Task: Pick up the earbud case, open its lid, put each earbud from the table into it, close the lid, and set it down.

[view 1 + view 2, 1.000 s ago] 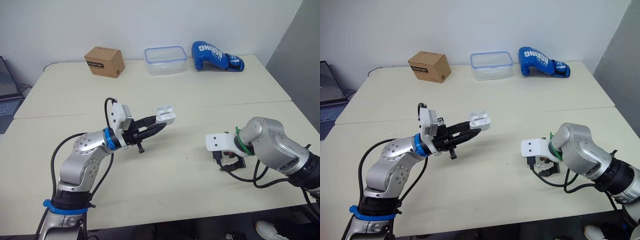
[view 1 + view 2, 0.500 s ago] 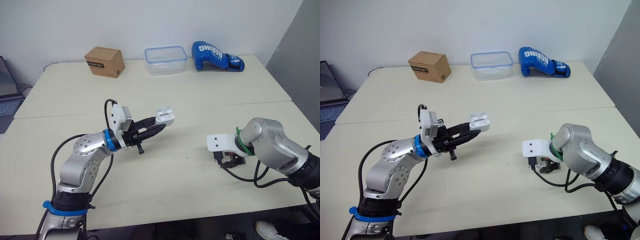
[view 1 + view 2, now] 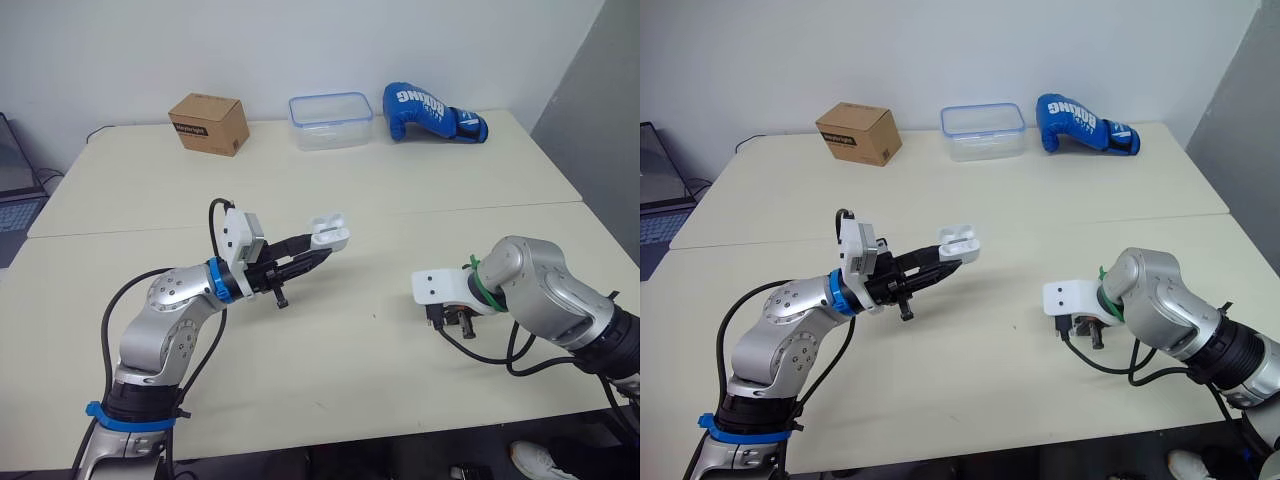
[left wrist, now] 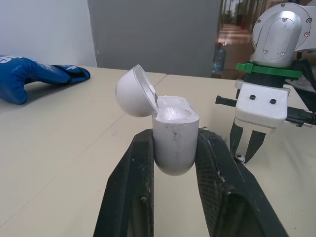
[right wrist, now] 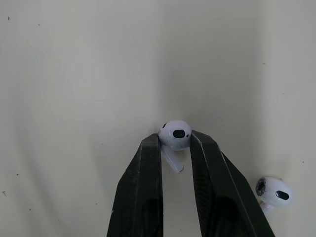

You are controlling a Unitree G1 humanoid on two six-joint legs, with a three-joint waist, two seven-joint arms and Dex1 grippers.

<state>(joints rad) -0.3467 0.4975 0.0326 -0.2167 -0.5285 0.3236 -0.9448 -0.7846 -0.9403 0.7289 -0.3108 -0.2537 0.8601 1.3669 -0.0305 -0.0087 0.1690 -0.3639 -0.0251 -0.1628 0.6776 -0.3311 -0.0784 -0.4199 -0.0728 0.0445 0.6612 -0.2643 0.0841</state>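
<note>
Changed: the right end effector is now sitting tucked closer under its wrist than a second ago, with its fingers drawn in from their earlier spread. The left arm is holding the same pose.
Right end effector: its fingers are standing narrow and pinching the head of one earbud. The stem is trailing back between them, roughly along their length.
Left end effector: it is clamping the body of the earbud case between both fingers and holding it raised above the desk.
Lid: it is hanging open, tipped back off the case mouth.
Second earbud: it is lying on the desk just beside the right fingers, not touching them.
Lift: whether the pinched earbud is already leaving the desk, I cannot tell.
Key relation: the open case is waiting to the robot's left of the right end effector, well apart and higher. The right arm is therefore the one carrying the earbud across (the left is only presenting the case).
Next move, as I judge it: the stem is probably needing to be turned towards the case mouth before going in.
</note>
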